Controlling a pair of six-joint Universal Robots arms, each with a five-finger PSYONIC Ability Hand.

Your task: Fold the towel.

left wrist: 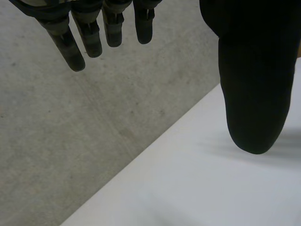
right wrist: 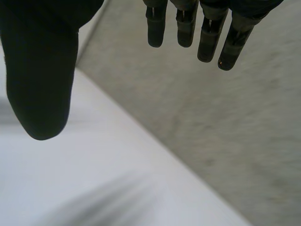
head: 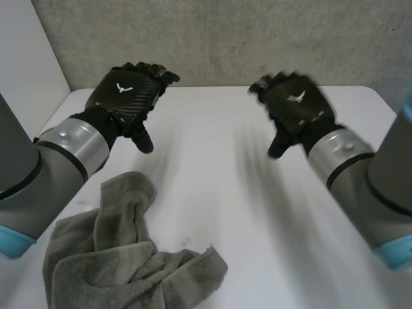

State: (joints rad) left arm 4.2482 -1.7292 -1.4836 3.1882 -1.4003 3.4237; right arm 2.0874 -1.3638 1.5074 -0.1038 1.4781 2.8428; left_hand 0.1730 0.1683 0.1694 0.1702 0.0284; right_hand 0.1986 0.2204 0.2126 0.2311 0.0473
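Note:
A grey towel [head: 122, 257] lies crumpled on the white table [head: 219, 193] at the near left, below my left forearm. My left hand [head: 125, 93] hovers above the table's far left, open and holding nothing. In the left wrist view its fingers [left wrist: 94, 33] hang straight and its thumb [left wrist: 254, 84] stands apart over the table's far edge. My right hand [head: 296, 106] hovers at the far right, open and empty too. The right wrist view shows its straight fingers [right wrist: 197, 28] and its thumb [right wrist: 42, 80] spread wide. Neither hand touches the towel.
A grey concrete wall [head: 225, 38] rises just behind the table's far edge. A white panel [head: 26, 64] stands at the far left. Bare tabletop stretches between the hands and to the right of the towel.

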